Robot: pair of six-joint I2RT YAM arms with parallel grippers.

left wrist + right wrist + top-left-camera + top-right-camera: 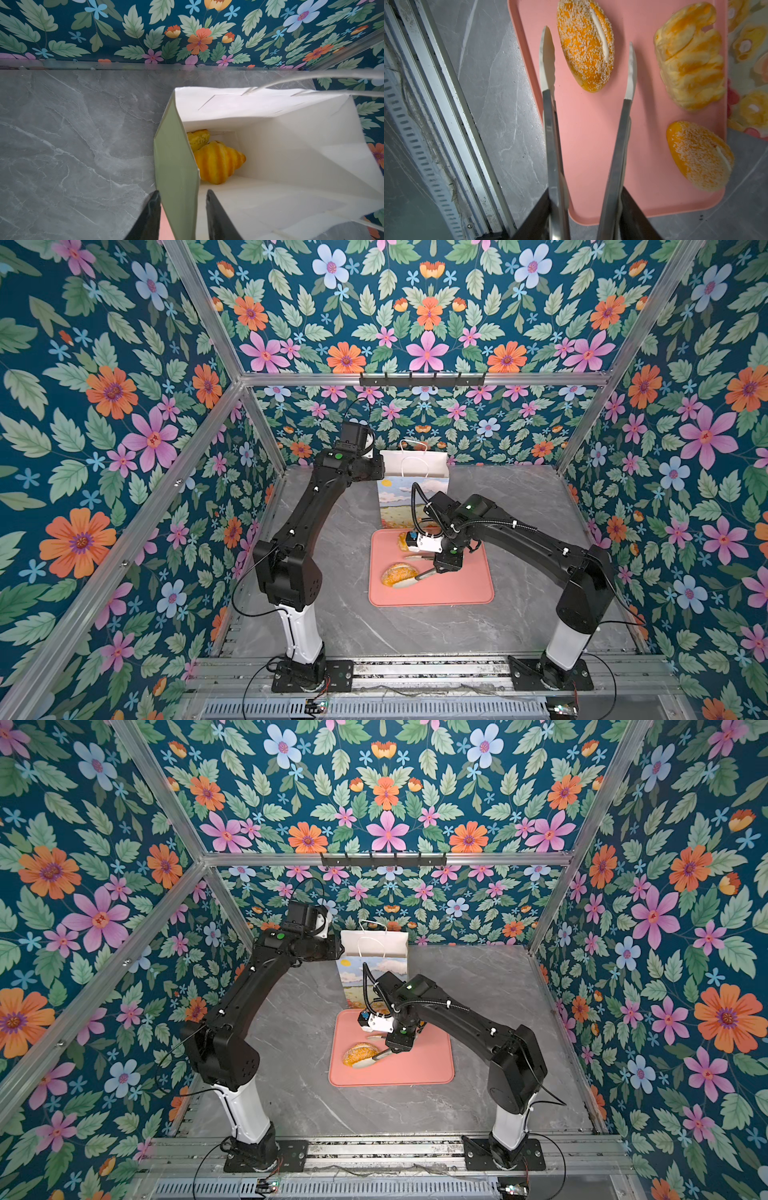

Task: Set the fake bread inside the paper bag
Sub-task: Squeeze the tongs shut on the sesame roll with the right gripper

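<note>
The paper bag [415, 466] [374, 946] stands upright behind the pink tray [457, 589]. My left gripper [181, 192] is partly open, astride the bag's green side wall [176, 166], one finger outside and one inside. Two croissants [218, 162] [198, 139] lie on the bag's bottom. My right gripper [585, 199] is closing on metal tongs [550, 124], whose spread tips flank a sesame roll [586, 47] [397, 574] without touching it. A pale glazed pastry [691, 60] and a second sesame roll [699, 155] also lie on the tray, mostly hidden under my right wrist in both top views.
The tray [591, 135] lies on a grey marble tabletop [540, 510] boxed in by flowered walls and aluminium posts. A metal rail [446, 124] runs along the table's front edge. The bag's cord handles [311, 80] arch over its mouth.
</note>
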